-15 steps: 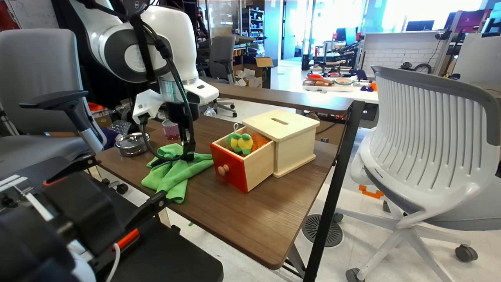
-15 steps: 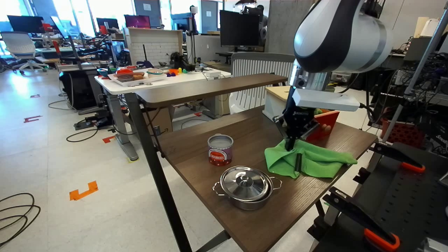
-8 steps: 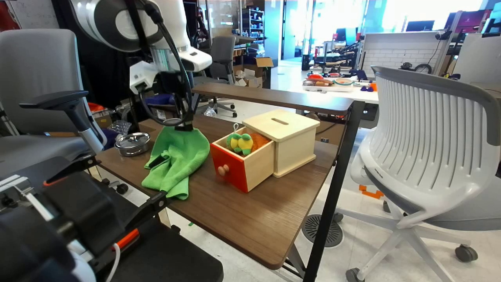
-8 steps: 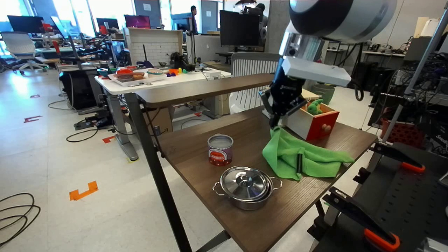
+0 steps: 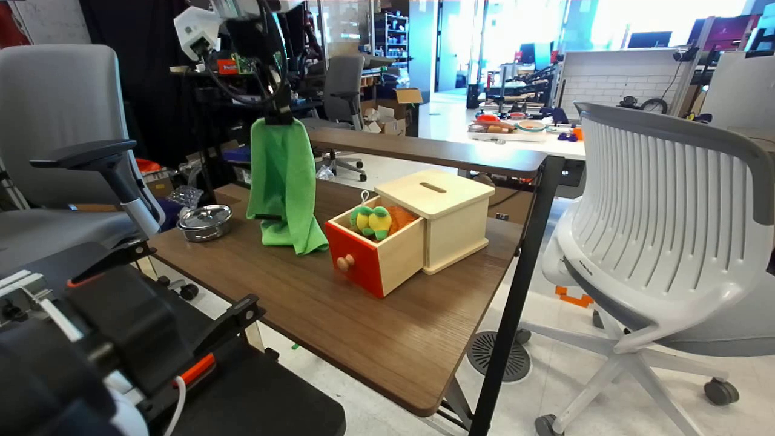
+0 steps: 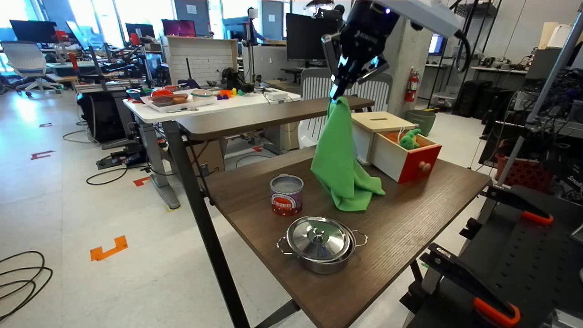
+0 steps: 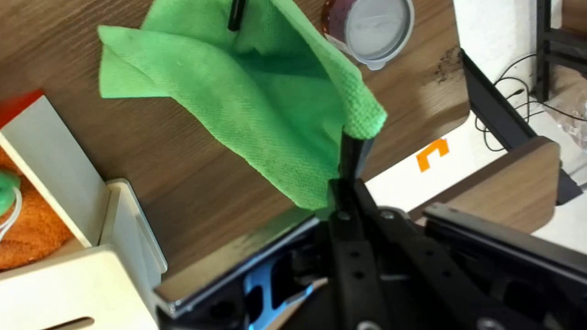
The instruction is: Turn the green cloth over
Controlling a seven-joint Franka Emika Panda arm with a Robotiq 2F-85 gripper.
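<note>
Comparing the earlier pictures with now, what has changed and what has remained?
The gripper has risen, pulling the green cloth from a crumpled heap into a hanging drape; the lower end drew back from the edge of the table. The lidded pot, cherries can and wooden box with its open drawer stayed put.

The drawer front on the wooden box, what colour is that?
The drawer front is red; it shows best in an exterior view.

- A brown wood-grain table [image 5: 375, 339] carries a raised shelf [image 5: 436, 154]
- A lidded stainless-steel pot [image 6: 324, 268] stands on it, near a tin labelled CHERRIES [image 6: 287, 200]
- A pale wooden box [image 5: 458, 233] has its red-fronted drawer [image 5: 360, 266] open, a green-and-yellow plush toy [image 5: 379, 224] inside
- A white slat-backed swivel chair [image 5: 660, 212]
- A grey office chair [image 5: 60, 109]
- A red fire extinguisher [image 6: 411, 86], farther back
</note>
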